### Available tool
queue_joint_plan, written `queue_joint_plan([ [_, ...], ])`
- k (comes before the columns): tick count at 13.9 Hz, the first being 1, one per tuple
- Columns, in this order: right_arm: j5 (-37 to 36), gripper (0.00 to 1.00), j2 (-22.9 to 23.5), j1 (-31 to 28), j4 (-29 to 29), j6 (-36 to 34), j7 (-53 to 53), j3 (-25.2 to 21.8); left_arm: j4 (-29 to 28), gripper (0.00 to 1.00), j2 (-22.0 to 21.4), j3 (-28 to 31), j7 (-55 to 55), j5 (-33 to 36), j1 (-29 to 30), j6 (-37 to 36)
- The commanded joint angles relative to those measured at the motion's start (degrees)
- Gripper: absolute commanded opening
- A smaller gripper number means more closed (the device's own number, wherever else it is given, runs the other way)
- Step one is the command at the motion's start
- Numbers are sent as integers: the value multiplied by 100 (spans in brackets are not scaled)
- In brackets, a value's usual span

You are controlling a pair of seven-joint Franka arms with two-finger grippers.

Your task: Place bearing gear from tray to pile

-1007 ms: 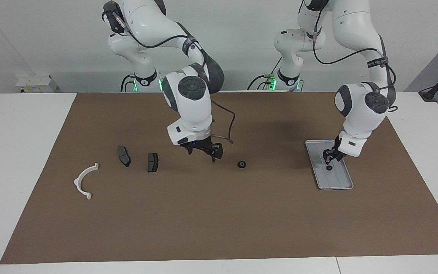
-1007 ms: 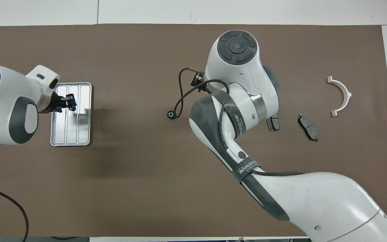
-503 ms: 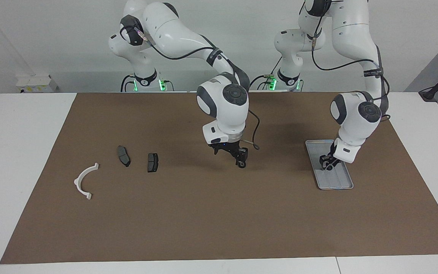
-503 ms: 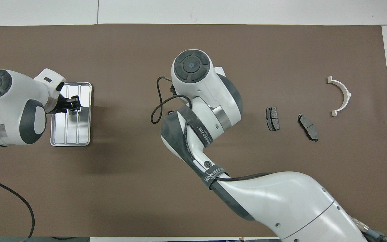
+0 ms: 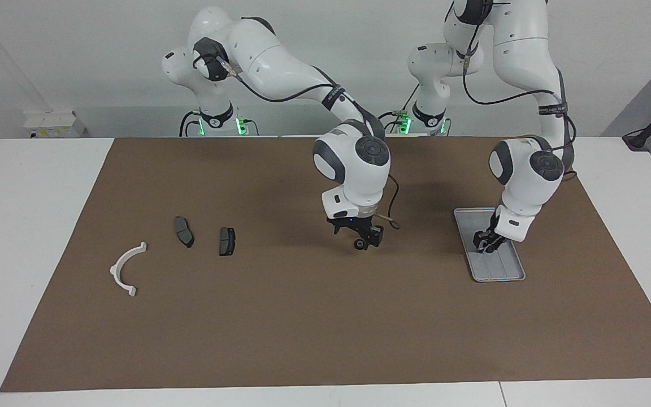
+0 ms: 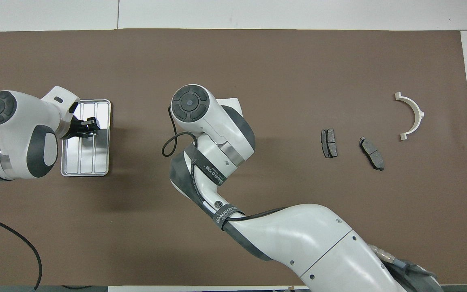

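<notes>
From the facing view, my right gripper (image 5: 363, 243) sits low over the mat, open above a small black bearing gear (image 5: 360, 244); it looks hard and light, so I will pinch its sides. My left gripper (image 5: 486, 243) is down in the tray (image 5: 506, 274); I cannot tell its grip.

From above, my right arm hides that gear, and the pile (image 6: 371, 152) lies well apart.

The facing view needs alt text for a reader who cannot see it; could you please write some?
The right claw is low over a small black bearing gear mid-mat, while the left claw is low in a silver tray. Two brake pads and a white half-ring bracket lie toward the right arm's end.
</notes>
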Motion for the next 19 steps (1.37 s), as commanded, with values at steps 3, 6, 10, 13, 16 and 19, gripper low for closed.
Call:
queue_joint_plan([
  [3, -85, 100, 468, 105, 449, 255, 152, -20, -198, 0, -52, -67, 48, -29, 156, 126],
  [6, -94, 99, 547, 105, 467, 292, 161, -28, -58, 0, -44, -67, 22, -151, 139, -84],
  [10, -120, 97, 644, 140, 484, 309, 161, -19, 329, 0, -122, -76, 22, -223, 156, -743],
  [13, -120, 95, 662, 149, 484, 309, 135, 16, 338, 0, -307, -67, 4, -223, 156, -980],
  [16, -94, 92, 670, 140, 484, 300, 82, 33, 338, 0, -456, -59, -31, -223, 165, -1183],
  [19, -58, 83, 688, 87, 484, 274, 56, 94, 347, 0, -474, -67, -224, -223, 130, -1210],
])
